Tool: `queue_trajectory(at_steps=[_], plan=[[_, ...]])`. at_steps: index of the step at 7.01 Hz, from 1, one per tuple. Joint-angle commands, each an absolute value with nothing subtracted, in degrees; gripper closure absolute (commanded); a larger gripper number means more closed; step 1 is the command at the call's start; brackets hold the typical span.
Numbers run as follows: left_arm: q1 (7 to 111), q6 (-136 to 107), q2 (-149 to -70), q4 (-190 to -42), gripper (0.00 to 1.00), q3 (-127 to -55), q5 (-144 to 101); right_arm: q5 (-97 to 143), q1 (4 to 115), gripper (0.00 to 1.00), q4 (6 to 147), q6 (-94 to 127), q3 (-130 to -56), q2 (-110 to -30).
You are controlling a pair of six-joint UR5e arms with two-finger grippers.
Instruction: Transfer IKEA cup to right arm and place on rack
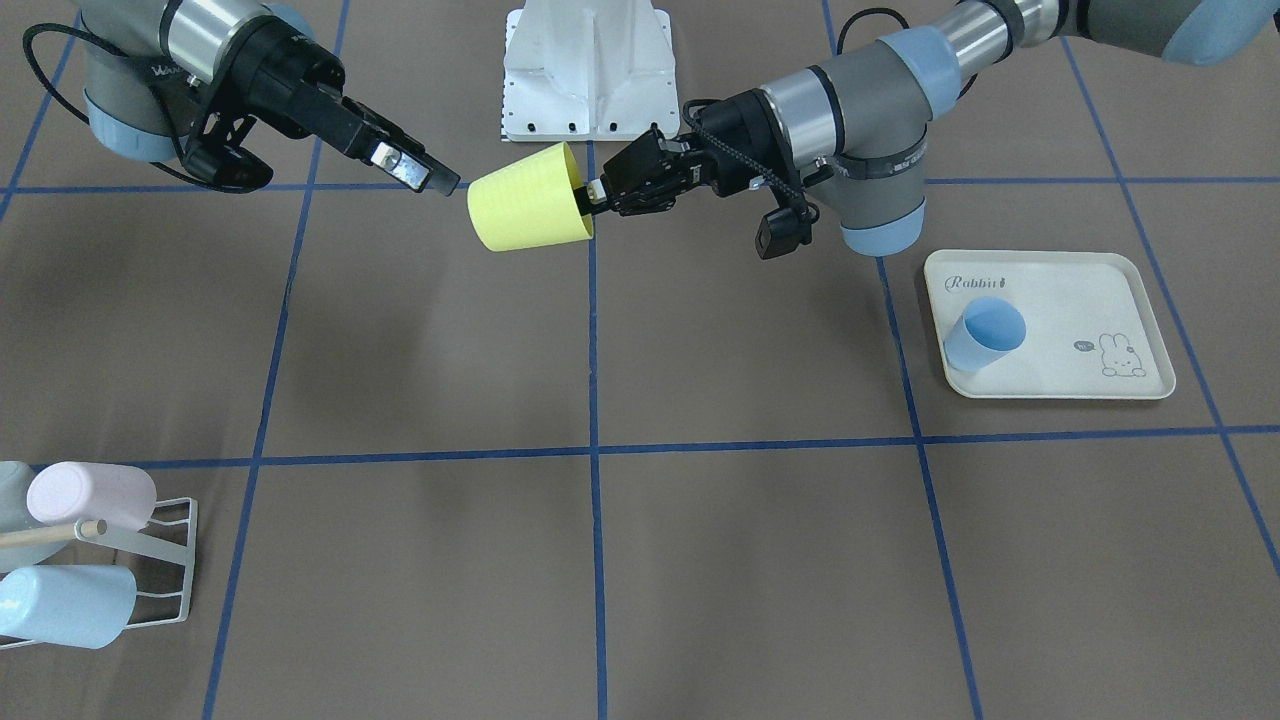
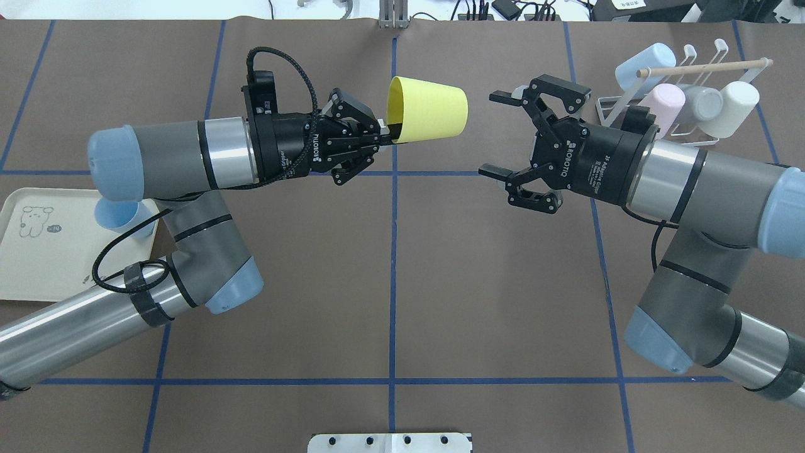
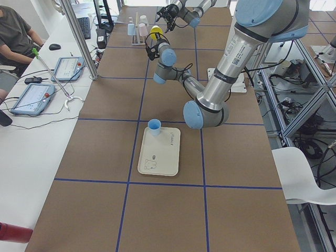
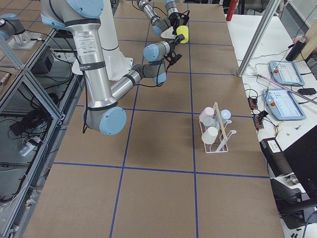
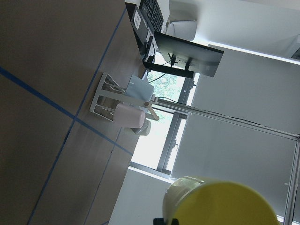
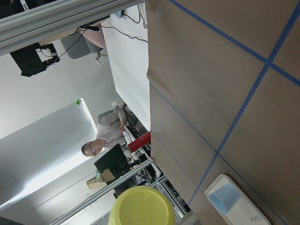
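Looking down on the table (image 2: pixel 478 302), you've got the left arm (image 2: pixel 170 157) and right arm (image 2: pixel 710 189) nose to nose. Your rack (image 2: pixel 607 107) sits far right, loaded with other cups (image 2: pixel 739 107). The yellow cup (image 2: pixel 431 116) hangs sideways, rim pinched by the left gripper (image 2: pixel 385 131). The right gripper (image 2: pixel 492 133) gapes wide, just short of its base.

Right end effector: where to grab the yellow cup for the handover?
Grip the yellow cup across its tapered wall near the closed base, coming from the robot's right along its axis. It hangs horizontal, base facing the open right end effector; the left end effector pinches the rim at the mouth.
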State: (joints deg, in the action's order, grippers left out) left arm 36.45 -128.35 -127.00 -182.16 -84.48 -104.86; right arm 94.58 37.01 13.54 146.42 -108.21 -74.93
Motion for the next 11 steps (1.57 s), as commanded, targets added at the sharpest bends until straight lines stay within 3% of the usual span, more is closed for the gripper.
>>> queue_trajectory(at_steps=[1, 9, 11], plan=[[36.12, -129.45, -127.79, -182.20, 1.00, -84.46, -104.85, 93.69, 36.48, 0.00, 13.54, 147.22, -108.11, -74.62], [33.75, -130.43, -129.46, -181.76, 1.00, -84.29, -104.77, 92.11, 35.77, 0.01, 13.54, 149.41, -107.93, -74.27], [33.05, -130.34, -129.46, -181.67, 1.00, -84.29, -104.77, 91.50, 35.77, 0.17, 13.54, 149.50, -107.93, -74.27]])
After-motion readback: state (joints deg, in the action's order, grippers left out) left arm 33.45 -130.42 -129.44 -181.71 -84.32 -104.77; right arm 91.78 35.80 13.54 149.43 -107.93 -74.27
